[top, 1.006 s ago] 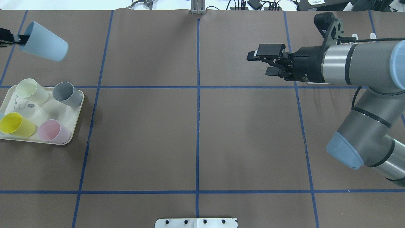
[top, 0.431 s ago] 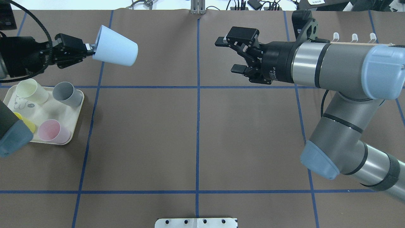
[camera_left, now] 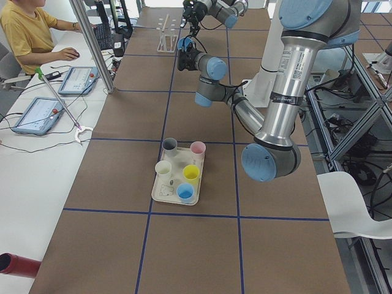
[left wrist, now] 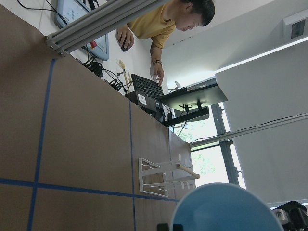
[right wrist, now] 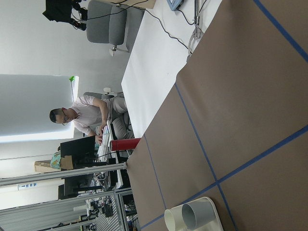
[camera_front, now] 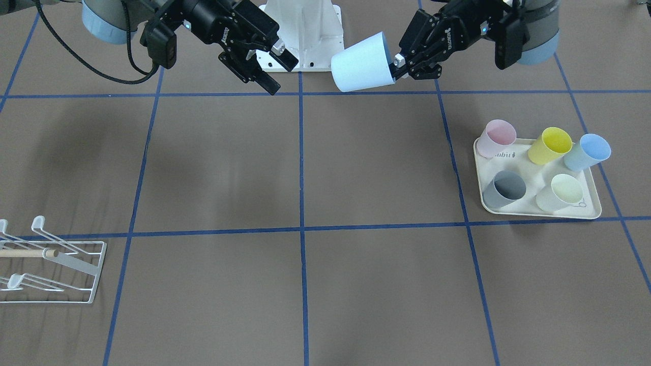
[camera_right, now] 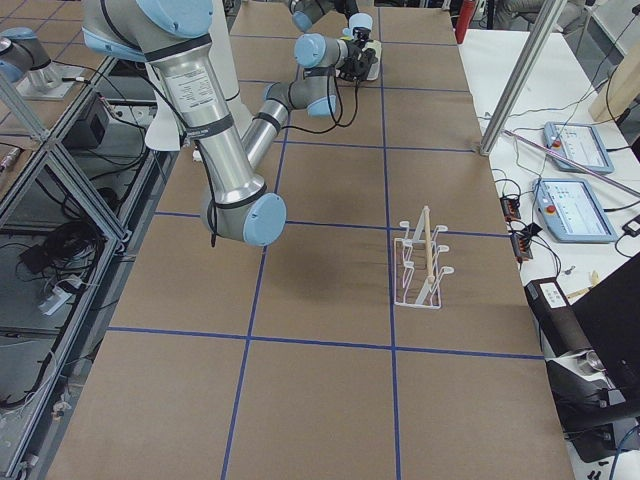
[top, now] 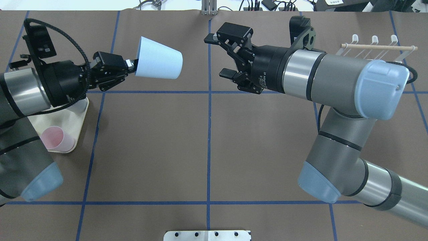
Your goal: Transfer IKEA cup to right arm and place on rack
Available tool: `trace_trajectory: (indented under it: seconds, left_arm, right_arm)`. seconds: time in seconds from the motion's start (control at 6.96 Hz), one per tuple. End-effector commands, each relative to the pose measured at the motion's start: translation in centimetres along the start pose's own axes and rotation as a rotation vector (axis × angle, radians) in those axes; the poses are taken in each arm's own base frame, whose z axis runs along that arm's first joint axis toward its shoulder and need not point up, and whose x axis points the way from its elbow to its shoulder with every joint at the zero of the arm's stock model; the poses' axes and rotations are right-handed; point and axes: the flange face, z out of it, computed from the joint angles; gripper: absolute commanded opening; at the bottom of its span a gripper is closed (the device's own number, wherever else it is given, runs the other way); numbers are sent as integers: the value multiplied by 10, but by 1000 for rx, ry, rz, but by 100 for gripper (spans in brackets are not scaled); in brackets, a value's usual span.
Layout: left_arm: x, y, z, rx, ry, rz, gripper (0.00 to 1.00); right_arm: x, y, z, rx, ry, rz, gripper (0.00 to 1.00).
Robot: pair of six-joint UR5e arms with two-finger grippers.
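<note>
The IKEA cup [top: 158, 63] is pale blue and lies on its side in the air over the far middle of the table, base pointing at the right arm. My left gripper [top: 131, 63] is shut on its rim. In the front-facing view the cup [camera_front: 361, 63] hangs from the left gripper [camera_front: 395, 63]. My right gripper [top: 217, 55] is open and empty, a short gap from the cup's base; in the front-facing view this right gripper [camera_front: 279, 75] also stands apart from the cup. The white wire rack [top: 374, 47] stands at the far right, partly hidden behind the right arm, and the rack [camera_front: 51, 264] shows with bare prongs.
A cream tray [camera_front: 539, 211] on my left side holds pink [camera_front: 497, 137], yellow [camera_front: 552, 145], blue [camera_front: 587, 151], grey [camera_front: 504, 189] and cream [camera_front: 562, 192] cups. In the overhead view my left arm covers most of the tray [top: 80, 113]. People sit at desks beyond the table's far edge.
My left gripper has carried the cup rightward toward the table's middle. My right gripper, still open, has moved left toward it, so the gap between them has narrowed.
</note>
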Motion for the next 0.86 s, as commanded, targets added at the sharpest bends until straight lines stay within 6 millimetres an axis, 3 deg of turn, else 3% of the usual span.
trace_trajectory:
  seconds: [0.0, 0.72]
  left_arm:
    - [-1, 16, 3, 75, 96, -71, 0]
    - [-6, 33, 2, 28, 173, -188, 0]
  right_arm:
    - [-4, 4, -1, -6, -12, 26, 100]
    - [-10, 10, -26, -112, -257, 27, 99]
